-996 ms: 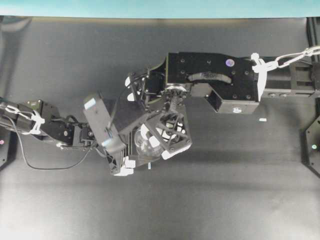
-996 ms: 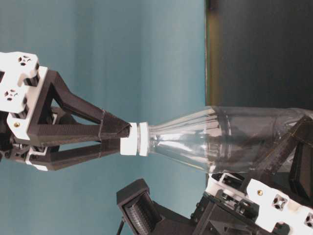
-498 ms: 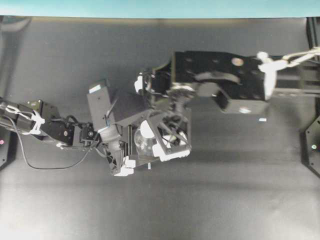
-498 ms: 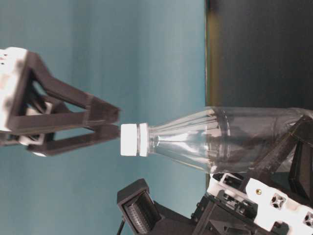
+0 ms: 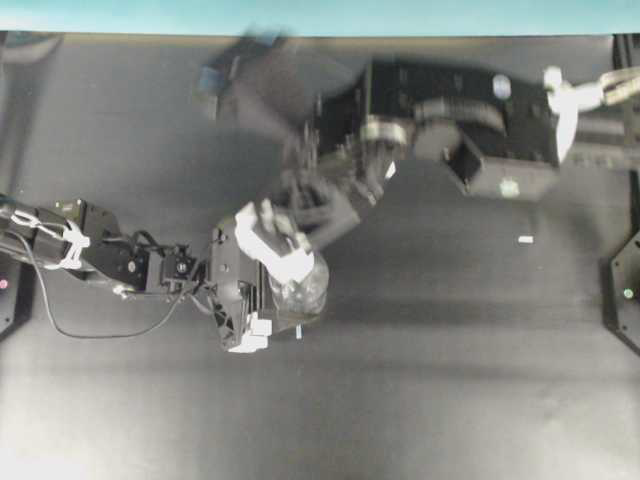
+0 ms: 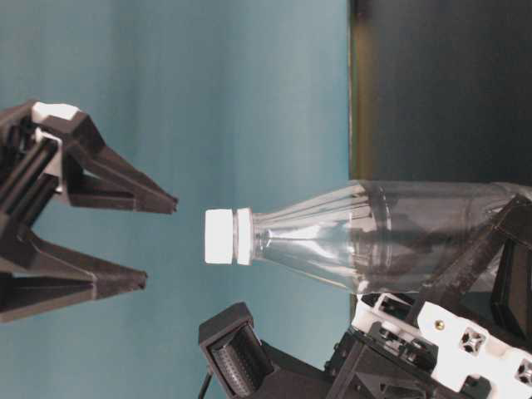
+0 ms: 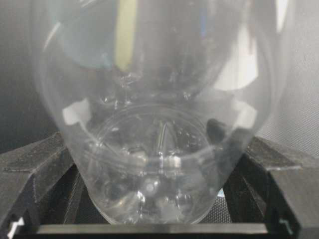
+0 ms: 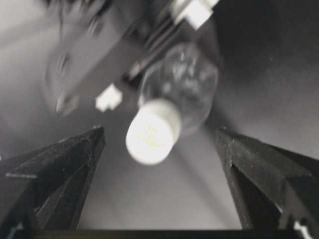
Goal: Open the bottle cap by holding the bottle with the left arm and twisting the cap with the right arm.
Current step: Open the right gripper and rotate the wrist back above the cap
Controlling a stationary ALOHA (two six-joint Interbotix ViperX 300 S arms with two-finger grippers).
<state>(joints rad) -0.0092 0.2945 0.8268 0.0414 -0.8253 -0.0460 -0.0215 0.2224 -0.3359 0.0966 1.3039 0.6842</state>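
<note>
The right pincer point(image 6: 158, 241) has let go of the bottle cap point(image 6: 220, 237) and backed off, spread wide; the cap remains on the bottle point(image 6: 374, 237), clamped upright by the left pincer point(image 5: 262, 300). Another twist looks needed.

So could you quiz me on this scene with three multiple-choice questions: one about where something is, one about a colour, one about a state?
1. Where is the bottle?
A. Lying loose on the table
B. Between the left gripper's fingers
C. Inside the right gripper

2. What colour is the bottle cap?
A. White
B. Blue
C. Red

3. How is the right gripper?
A. Shut on the cap
B. Open, apart from the cap
C. Out of view

Answers: B, its black fingers flank the clear body; A, plainly white; B, its jaws are spread with a gap to the cap.
</note>
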